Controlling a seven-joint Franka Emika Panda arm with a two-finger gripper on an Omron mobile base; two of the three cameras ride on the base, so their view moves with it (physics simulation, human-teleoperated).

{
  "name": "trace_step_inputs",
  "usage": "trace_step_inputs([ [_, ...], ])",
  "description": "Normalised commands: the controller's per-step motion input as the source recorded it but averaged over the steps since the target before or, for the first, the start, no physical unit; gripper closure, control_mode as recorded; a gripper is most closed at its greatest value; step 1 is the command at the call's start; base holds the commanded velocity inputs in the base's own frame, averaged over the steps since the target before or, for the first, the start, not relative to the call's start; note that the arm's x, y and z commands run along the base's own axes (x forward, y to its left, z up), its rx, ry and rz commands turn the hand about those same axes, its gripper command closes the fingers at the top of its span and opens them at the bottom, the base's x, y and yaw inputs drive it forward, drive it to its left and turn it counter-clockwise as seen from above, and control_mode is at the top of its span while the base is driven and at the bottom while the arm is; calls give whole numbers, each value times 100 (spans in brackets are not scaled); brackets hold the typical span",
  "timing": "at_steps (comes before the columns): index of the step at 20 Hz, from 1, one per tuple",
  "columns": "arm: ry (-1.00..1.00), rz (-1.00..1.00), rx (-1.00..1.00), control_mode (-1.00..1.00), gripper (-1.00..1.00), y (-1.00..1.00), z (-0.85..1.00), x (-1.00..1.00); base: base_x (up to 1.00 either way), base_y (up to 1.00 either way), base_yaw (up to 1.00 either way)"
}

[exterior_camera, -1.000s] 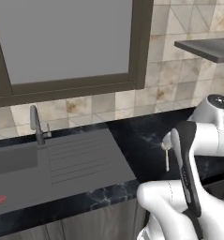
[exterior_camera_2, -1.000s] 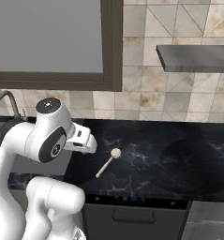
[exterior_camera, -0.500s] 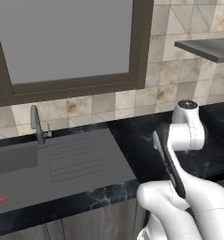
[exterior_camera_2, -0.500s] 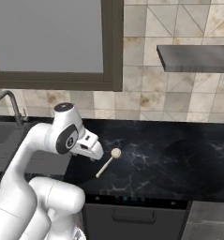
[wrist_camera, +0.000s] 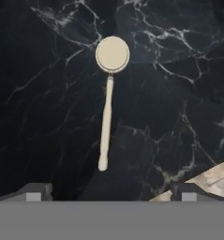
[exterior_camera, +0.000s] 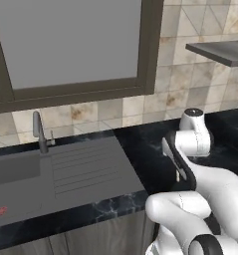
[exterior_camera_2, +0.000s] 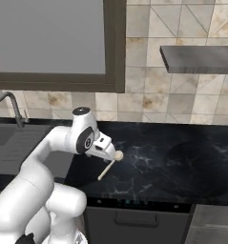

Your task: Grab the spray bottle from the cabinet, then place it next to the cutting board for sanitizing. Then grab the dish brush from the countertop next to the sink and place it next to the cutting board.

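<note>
A kitchen: grey sink (exterior_camera: 65, 174) with faucet (exterior_camera: 39, 132), black marble countertop (exterior_camera_2: 172, 162), tiled wall (exterior_camera_2: 149, 95).

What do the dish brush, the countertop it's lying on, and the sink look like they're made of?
Dish brush: pale cream, matte, probably plastic or light wood; no grain shows, so it stays open.
Countertop: glossy black stone, marble-like, with thin white veins and soft reflections.
Sink: flat matte grey, with a ridged drainboard; could be composite or brushed metal.

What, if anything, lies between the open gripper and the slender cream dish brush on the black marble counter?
Nothing visible: the cream dish brush lies alone on bare black countertop, ahead of the open gripper.
</note>
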Motion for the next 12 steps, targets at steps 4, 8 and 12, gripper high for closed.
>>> trace_step_inputs([
  [4, 2, 3, 0, -100, -100, -17, -34, 41, 0, 0, 0],
  [8, 5, 3, 1, -100, -100, -14, -33, 33, 0, 0, 0],
  [12, 7, 1, 0, -100, -100, -3, -32, 32, 0, 0, 0],
])
